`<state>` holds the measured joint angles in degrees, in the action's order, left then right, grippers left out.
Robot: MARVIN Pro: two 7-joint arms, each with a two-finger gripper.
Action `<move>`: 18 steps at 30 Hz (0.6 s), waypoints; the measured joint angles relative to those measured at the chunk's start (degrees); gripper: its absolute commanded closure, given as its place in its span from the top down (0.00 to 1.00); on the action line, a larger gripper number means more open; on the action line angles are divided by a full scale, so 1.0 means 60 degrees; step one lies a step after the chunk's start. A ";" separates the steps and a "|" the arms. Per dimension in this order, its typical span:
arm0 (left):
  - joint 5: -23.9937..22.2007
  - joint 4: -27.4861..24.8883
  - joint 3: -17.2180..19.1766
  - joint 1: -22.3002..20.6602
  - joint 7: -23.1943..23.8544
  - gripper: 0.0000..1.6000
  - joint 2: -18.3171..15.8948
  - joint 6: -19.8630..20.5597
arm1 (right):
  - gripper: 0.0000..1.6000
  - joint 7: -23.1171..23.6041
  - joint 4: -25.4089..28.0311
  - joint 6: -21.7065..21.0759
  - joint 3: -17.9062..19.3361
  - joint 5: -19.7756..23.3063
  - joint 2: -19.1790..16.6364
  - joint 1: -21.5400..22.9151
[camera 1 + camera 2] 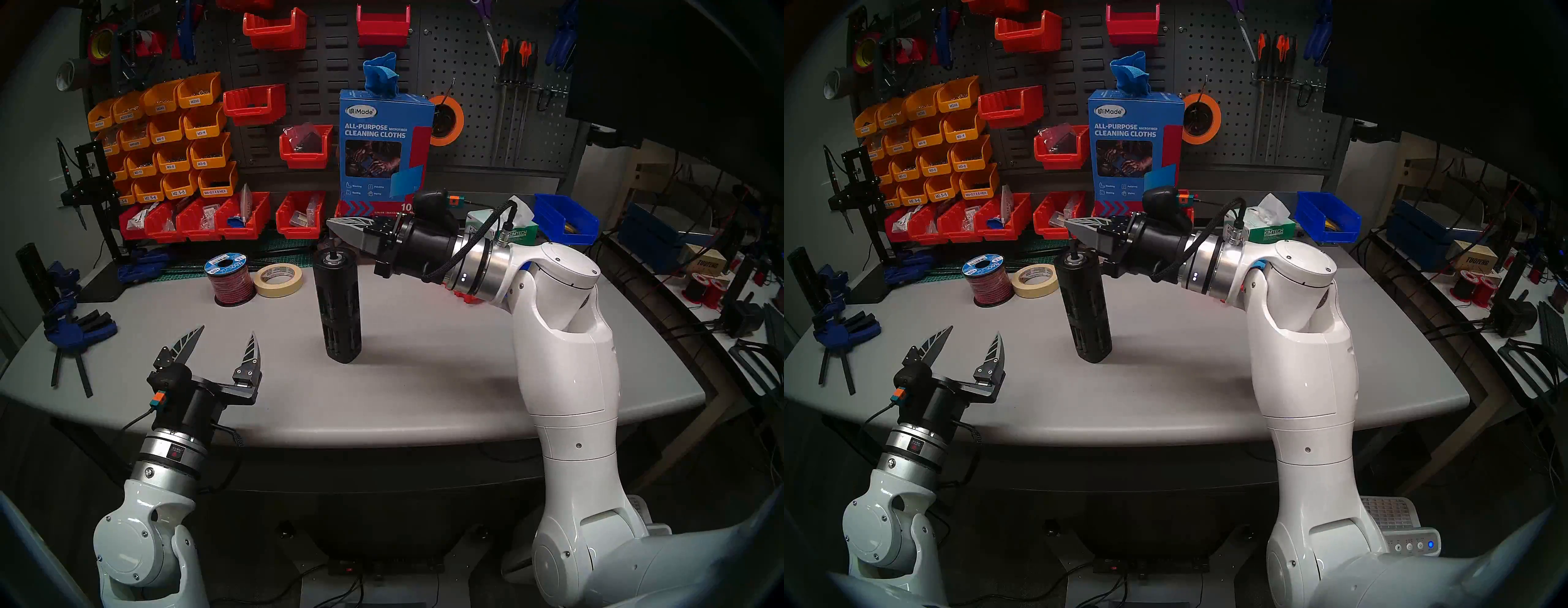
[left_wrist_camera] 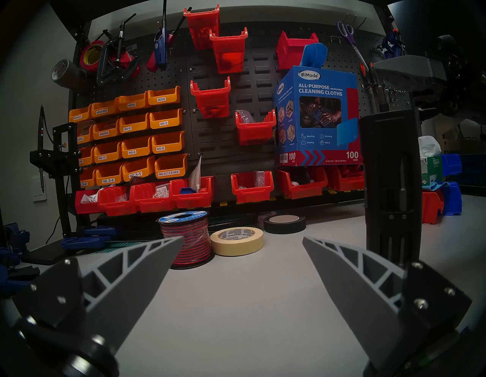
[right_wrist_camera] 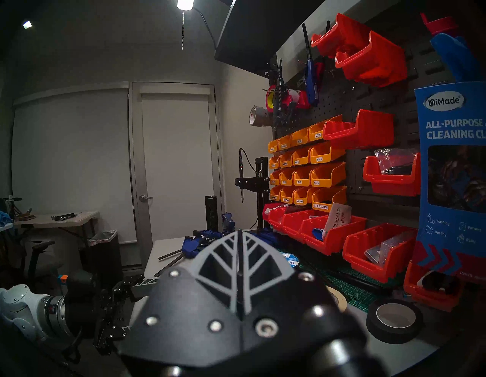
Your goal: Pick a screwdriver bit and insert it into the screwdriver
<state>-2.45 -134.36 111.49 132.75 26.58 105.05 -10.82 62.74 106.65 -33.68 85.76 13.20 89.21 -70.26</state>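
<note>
Head views: the right gripper (image 1: 335, 227) is clenched on the bit (image 1: 334, 250), whose lower end meets the socket of the screwdriver (image 1: 337, 305) standing mid-table (image 1: 424, 382). Press straight down, keeping the bit vertical.

Left wrist: the left gripper (image 2: 243, 241) is released, idle.

Right wrist: fingers (image 3: 252, 260) pressed together; bit hidden.

front tabletop (image 1: 424, 382): open | back-left: wire spool (image 1: 229, 276), tape roll (image 1: 278, 279)

The screwdriver (image 1: 337, 305) stands upright mid-bench (image 1: 424, 382). Behind it to the left sit a wire spool (image 1: 231, 276) and, touching it, a tape roll (image 1: 279, 279). A cloth box (image 1: 384, 148) stands behind against the pegboard (image 1: 466, 63), with bins (image 1: 250, 214) along its foot.
</note>
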 measured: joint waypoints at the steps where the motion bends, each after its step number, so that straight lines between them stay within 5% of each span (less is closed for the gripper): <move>1: 0.0001 0.0000 0.0001 -0.0001 0.0002 1.00 0.0002 0.0000 | 0.00 -0.0026 0.0033 0.0019 0.0008 -0.0016 0.0009 -0.0033; 18: 0.0017 0.0000 0.0021 -0.0023 0.0056 1.00 0.0053 0.0002 | 0.00 -0.0225 0.0408 0.0336 0.0107 0.0012 0.0162 -0.0358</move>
<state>-2.35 -134.37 111.61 132.62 26.91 105.36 -10.80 61.39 109.09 -31.67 86.40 13.27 90.18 -72.41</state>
